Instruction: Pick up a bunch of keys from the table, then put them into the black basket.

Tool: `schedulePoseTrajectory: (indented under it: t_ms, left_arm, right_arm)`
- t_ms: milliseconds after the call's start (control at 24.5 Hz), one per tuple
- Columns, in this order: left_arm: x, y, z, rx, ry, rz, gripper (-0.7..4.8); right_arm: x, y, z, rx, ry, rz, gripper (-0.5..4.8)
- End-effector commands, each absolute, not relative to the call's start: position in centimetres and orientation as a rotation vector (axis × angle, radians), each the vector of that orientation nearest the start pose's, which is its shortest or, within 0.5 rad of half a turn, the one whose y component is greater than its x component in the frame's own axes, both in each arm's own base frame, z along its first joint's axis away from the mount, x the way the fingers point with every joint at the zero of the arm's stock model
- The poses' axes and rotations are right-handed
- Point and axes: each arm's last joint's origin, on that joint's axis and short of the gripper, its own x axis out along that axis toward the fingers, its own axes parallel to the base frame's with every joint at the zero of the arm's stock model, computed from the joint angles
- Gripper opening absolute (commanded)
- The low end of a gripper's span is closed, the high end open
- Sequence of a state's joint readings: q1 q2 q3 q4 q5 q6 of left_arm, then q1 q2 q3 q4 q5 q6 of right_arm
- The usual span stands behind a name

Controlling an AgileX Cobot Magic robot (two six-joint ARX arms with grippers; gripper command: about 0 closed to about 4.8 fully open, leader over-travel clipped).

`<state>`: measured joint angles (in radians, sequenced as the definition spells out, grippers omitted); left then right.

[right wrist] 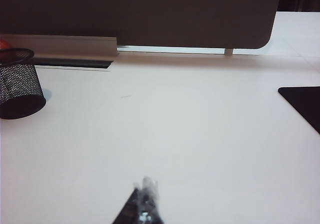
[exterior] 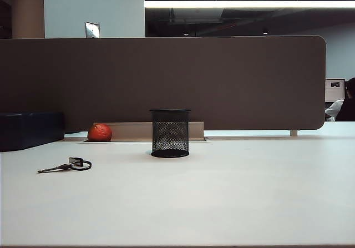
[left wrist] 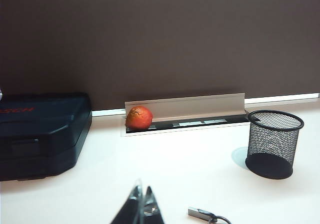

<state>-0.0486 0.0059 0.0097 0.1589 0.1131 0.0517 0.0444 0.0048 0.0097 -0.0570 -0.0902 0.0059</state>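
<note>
The bunch of keys (exterior: 67,165) lies flat on the white table (exterior: 222,192) at the left, a slim key on a dark ring with a small tag; its tag end shows in the left wrist view as keys (left wrist: 206,215). The black basket (exterior: 170,133) stands upright near the table's middle, and is seen as basket (left wrist: 273,143) and basket (right wrist: 19,83) from the wrists. My left gripper (left wrist: 142,190) is shut and empty, beside the keys and apart from them. My right gripper (right wrist: 146,185) is shut and empty, over bare table well away from the basket. Neither arm shows in the exterior view.
A dark blue case (exterior: 30,129) sits at the far left by a brown partition (exterior: 166,81). An orange-red round fruit (exterior: 100,132) rests in the cable slot (left wrist: 190,123) behind the basket. A black mat (right wrist: 302,106) lies off to the right side.
</note>
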Motion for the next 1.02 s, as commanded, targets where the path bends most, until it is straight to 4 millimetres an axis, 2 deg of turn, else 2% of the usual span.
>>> schedulePoseTrajectory:
  t_ms: [41,530,653,775,816,897,1020]
  left_arm:
    - [9.5,-0.8,18.3,0.057,-0.176,-0.16,-0.05]
    - [9.5,-0.8,18.4,0.057,-0.183,-0.161,-0.05]
    - [9.4,-0.8,19.1,0.059,-0.222,-0.161,-0.05]
    - [8.9,-0.8,20.9,0.061,-0.272,-0.162,-0.04]
    - [8.6,-0.8,21.6,0.062,-0.28,-0.171,0.08]
    - [8.2,-1.0,22.6,0.069,-0.249,-0.233,0.8]
    - [7.4,-1.1,23.9,0.074,-0.202,-0.298,1.1]
  right_arm:
    - [9.6,0.7,16.3,0.008,0.046,0.133,-0.08]
    - [9.6,0.7,16.4,0.008,0.032,0.143,-0.08]
    - [9.5,0.9,17.2,0.035,-0.009,0.194,-0.09]
    - [9.2,0.9,18.6,0.056,-0.046,0.204,-0.09]
    - [9.1,0.9,19.1,0.056,-0.06,0.204,-0.09]
    - [8.9,0.9,19.9,0.071,-0.079,0.208,-0.09]
    - [8.4,0.8,21.2,0.123,-0.112,0.212,-0.09]
